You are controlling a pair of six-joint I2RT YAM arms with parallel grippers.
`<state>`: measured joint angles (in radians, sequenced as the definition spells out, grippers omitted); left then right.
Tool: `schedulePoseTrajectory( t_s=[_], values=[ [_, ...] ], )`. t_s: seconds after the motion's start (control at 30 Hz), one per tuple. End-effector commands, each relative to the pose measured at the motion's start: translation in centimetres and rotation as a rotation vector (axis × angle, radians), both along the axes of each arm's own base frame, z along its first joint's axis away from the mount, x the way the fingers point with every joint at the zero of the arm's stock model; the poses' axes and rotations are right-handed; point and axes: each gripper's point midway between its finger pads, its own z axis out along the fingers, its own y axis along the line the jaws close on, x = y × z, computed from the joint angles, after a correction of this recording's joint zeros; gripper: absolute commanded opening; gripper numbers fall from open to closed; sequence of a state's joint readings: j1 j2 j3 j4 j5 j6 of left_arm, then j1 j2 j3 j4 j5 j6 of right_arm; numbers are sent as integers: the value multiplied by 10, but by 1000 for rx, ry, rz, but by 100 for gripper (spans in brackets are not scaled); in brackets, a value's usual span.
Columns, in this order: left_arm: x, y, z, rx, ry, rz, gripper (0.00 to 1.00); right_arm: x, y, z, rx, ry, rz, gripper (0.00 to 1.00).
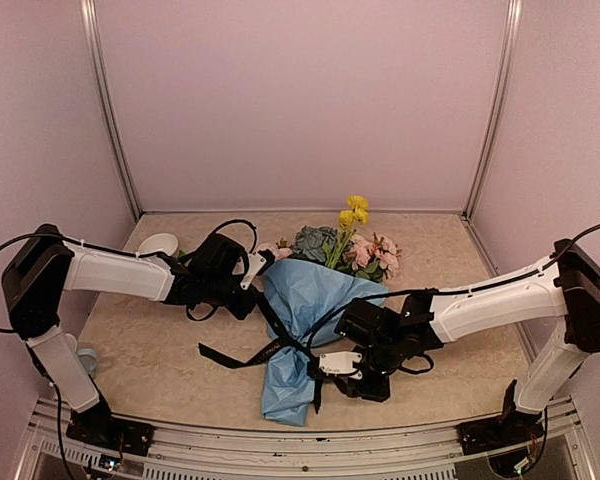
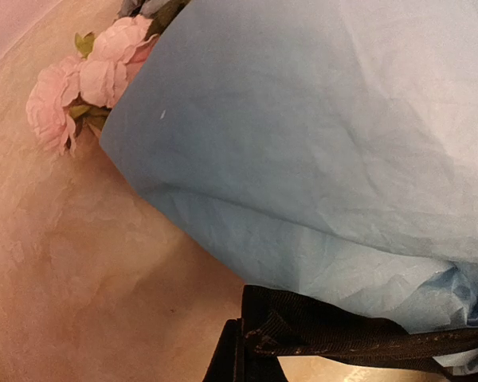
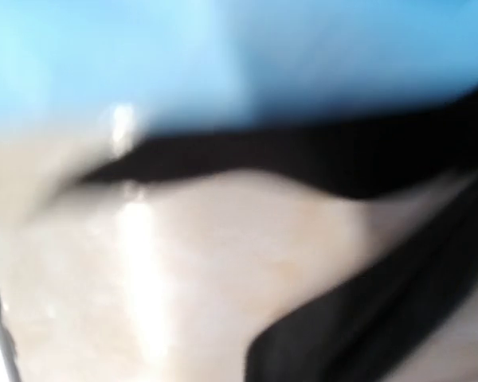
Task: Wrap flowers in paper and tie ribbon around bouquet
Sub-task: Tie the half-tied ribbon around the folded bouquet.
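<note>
The left claw (image 1: pixel 257 289) is clenched on the ribbon (image 2: pixel 342 338) beside the bouquet (image 1: pixel 310 300). The right claw (image 1: pixel 320 366) is clenched near its neck, perhaps on ribbon too.

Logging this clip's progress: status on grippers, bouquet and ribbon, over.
Left gripper shut on ribbon. Right gripper shut by ribbon crossing, hold unclear. Bouquet lying wrapped, ribbon across its neck. Small dish far left, apart.

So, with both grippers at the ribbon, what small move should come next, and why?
Probably draw the left gripper and right gripper slightly apart to cinch the ribbon. It crosses the narrow waist of the bouquet but looks slack, with a loose tail on the table; both grippers are shut, the left on the ribbon.
</note>
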<state>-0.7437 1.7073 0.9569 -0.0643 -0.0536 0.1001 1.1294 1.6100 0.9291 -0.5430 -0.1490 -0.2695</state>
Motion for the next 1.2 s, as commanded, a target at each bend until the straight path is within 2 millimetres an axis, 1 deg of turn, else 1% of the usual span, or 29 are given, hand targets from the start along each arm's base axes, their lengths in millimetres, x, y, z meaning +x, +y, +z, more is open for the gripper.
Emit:
schedulePoseTrajectory(
  t_s=[0.0,0.07,0.13,0.2,0.27,0.4,0.47,0.6,0.73,0.9,1.03,1.1,1.17],
  values=[
    [29,18,3,-46,-16,115,0,-40,-16,-27,-157,192,-80,0],
    [30,22,-1,-53,-3,119,0,-50,-17,-35,-180,267,-141,0],
    [30,25,-6,-59,9,125,0,-59,-18,-41,-215,255,-130,0],
    [31,28,-10,-59,22,137,0,-63,-14,-44,-227,270,-148,0],
    [32,34,-14,-56,34,153,0,-68,-14,-45,-225,311,-178,0],
    [37,49,-17,-67,55,205,0,-75,-11,-40,-204,374,-243,0],
    [39,55,-19,-78,64,223,0,-80,-16,-38,-197,400,-281,0],
    [36,56,-21,-93,77,216,0,-90,-33,-41,-198,450,-359,0],
    [36,58,-25,-93,94,228,0,-90,-35,-40,-174,456,-397,0],
    [40,68,-27,-96,109,266,0,-94,-44,-44,-190,484,-420,0],
    [43,77,-26,-104,115,288,0,-96,-47,-43,-181,501,-429,0],
    [42,78,-26,-104,117,288,0,-95,-50,-42,-178,503,-439,0],
    [38,72,-24,-122,130,250,0,-87,-50,-40,-164,484,-461,0]
  ],
)
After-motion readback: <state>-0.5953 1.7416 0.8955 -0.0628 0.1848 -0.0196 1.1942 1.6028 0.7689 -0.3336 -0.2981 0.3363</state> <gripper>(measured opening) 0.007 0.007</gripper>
